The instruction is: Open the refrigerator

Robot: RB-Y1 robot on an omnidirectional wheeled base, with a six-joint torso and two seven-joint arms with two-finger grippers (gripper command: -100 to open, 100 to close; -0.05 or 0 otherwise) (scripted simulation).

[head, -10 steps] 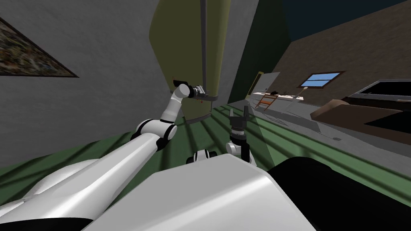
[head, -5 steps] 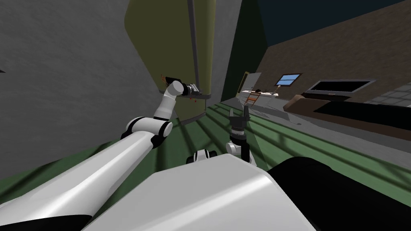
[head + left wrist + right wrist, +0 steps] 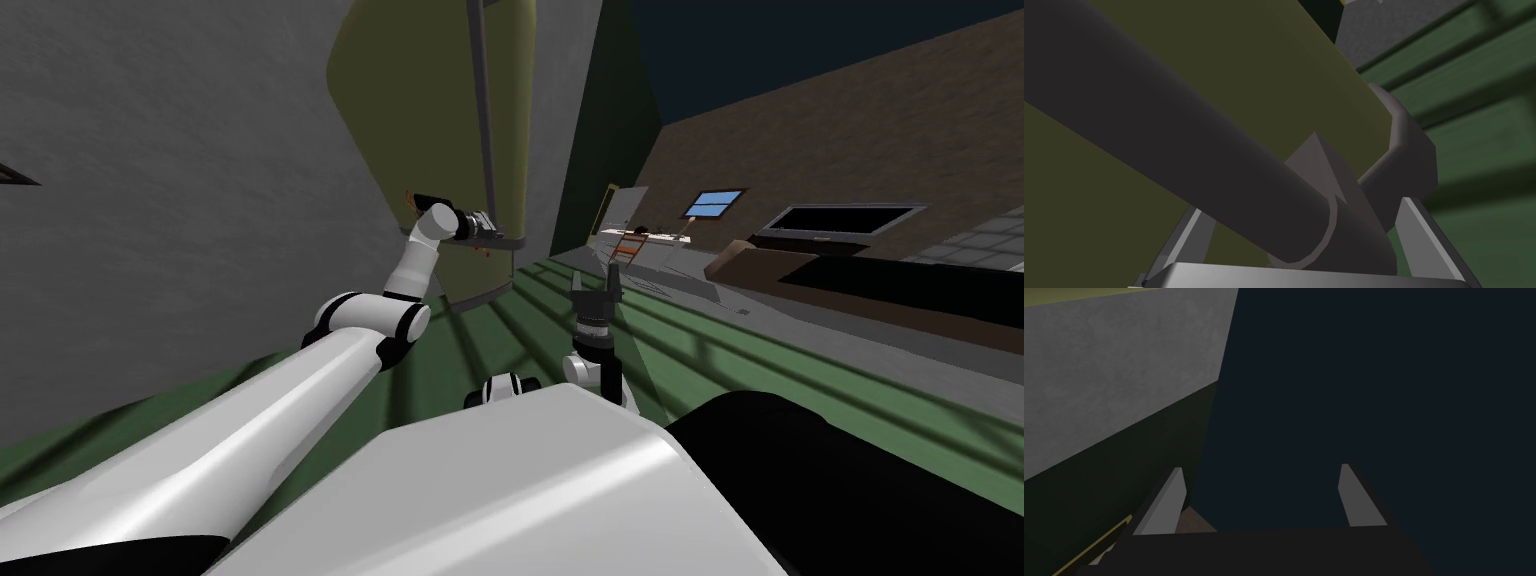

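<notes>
Since half a second ago we have backed away a little. The corner of a picture frame (image 3: 15, 175) on the grey wall (image 3: 200, 200) beside the refrigerator (image 3: 430, 120) is in sight. The left gripper (image 3: 487, 226) is at the same spot on the olive refrigerator as before, at the lower end of its dark grey handle (image 3: 485, 100).

In the left wrist view the handle (image 3: 1174, 135) runs as a thick bar between the left gripper (image 3: 1301, 205) blades. They stand apart on either side of it, and a strip of olive door shows between one finger (image 3: 1196, 225) and the bar. The other finger sits by the handle's bracket (image 3: 1404, 145), and we cannot tell whether it touches.

The right gripper (image 3: 610, 272) stands upright over the green floor (image 3: 700, 350), well apart from the refrigerator, with its fingers (image 3: 1166, 503) spread.

The refrigerator's top is cut off, our left forearm covers part of its base, and we cannot make out whether the door is ajar.
</notes>
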